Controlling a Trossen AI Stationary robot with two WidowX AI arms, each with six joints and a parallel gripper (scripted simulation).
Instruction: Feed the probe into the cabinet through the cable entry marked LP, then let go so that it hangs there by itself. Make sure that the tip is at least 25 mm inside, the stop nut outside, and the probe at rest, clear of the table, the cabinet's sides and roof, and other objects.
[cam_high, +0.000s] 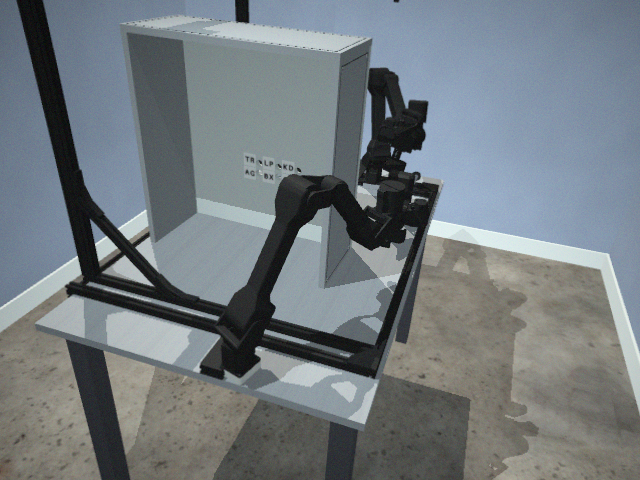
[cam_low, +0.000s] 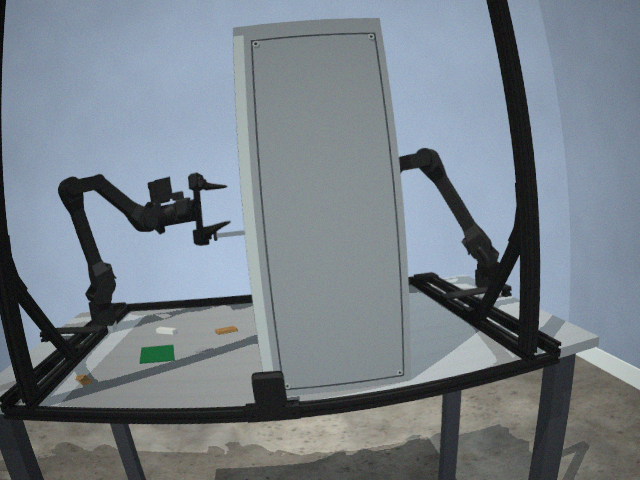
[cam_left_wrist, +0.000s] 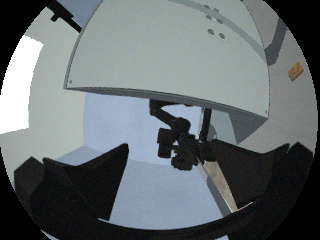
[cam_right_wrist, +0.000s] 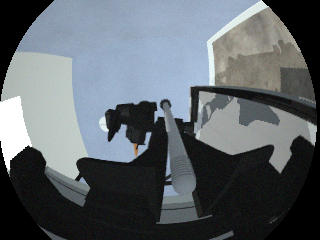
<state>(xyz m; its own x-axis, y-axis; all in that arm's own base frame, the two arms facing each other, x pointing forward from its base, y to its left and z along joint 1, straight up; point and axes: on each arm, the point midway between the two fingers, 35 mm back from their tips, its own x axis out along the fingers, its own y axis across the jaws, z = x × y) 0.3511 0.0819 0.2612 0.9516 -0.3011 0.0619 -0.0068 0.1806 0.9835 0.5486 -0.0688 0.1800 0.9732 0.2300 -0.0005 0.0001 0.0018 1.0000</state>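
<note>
The grey cabinet (cam_high: 258, 103) (cam_low: 325, 206) (cam_left_wrist: 165, 50) stands on the table with its open front toward my right arm's base. The label LP (cam_high: 268, 162) is on the inside of its back wall, among other labels. The entry holes (cam_left_wrist: 215, 32) show on the outer back face. My right gripper (cam_right_wrist: 172, 136) (cam_high: 398, 188) reaches round the cabinet's side and is shut on the grey probe (cam_right_wrist: 179, 167) (cam_left_wrist: 215, 177) (cam_low: 231, 233), beside the cabinet. My left gripper (cam_low: 212, 207) is wide open, and the probe's tip lies beside one of its fingers. In the exterior view the cabinet hides the right gripper.
A green patch (cam_low: 156, 353), a white block (cam_low: 166, 330) and two orange blocks (cam_low: 226, 329) (cam_low: 82, 379) lie on the table behind the cabinet. Black frame rails (cam_low: 155, 413) run round the table's edges, and posts (cam_high: 51, 129) rise at the corners.
</note>
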